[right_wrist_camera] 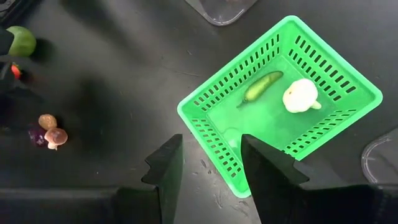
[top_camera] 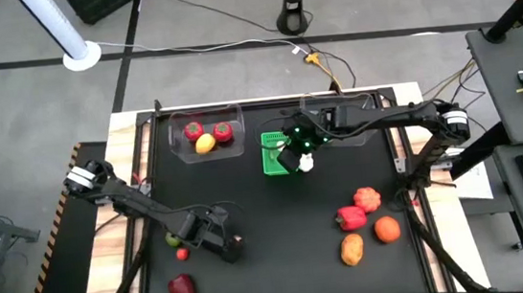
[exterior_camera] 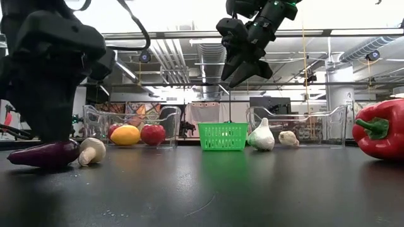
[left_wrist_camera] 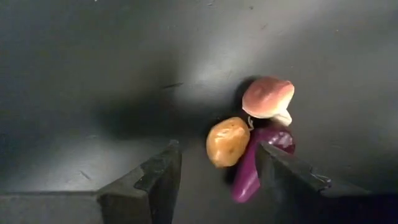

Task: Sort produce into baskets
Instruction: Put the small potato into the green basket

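Observation:
My left gripper is open and low over the table's near left. Its fingers stand on either side of a small tan piece and a purple eggplant, with a mushroom just beyond them. My right gripper is open and empty, high above the green perforated basket, which shows in the high view too. A green pepper and a white piece lie in the basket. A white garlic rests on the table beside the basket. My left gripper stands over the eggplant with one finger close beside it. I cannot tell whether that finger touches it.
The left clear bin holds two red pieces and a yellow one. The right clear bin stands at the far edge under my right arm. A red pepper, orange pieces and a potato lie near right. A lime and a red fruit lie near left.

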`<state>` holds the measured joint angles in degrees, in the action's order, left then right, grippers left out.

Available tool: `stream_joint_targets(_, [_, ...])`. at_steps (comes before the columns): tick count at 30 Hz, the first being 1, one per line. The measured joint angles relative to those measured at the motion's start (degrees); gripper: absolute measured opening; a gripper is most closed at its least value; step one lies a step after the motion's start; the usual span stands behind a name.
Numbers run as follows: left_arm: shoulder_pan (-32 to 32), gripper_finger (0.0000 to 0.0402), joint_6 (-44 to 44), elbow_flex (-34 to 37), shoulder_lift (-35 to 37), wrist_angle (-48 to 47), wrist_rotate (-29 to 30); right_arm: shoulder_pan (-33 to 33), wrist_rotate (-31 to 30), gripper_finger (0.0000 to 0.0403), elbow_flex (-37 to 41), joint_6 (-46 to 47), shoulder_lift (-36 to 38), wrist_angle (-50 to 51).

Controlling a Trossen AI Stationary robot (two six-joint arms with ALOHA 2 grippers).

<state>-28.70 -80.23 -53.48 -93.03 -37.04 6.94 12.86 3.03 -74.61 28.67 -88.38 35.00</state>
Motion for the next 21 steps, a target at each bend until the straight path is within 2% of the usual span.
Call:
stream_joint_targets(12, [0.1,0.0185,0.1,0.7,0.0,3.9,0.0,0.0,0.0,0.0156,0.0,0.3,0.0,0.3])
stream_joint_targets(21, [0.1,0.0184,0.2,0.8,-4.1,5.2,-0.3,0.0,0.0,0.0156,0.0,0.3,0.0,0.4])
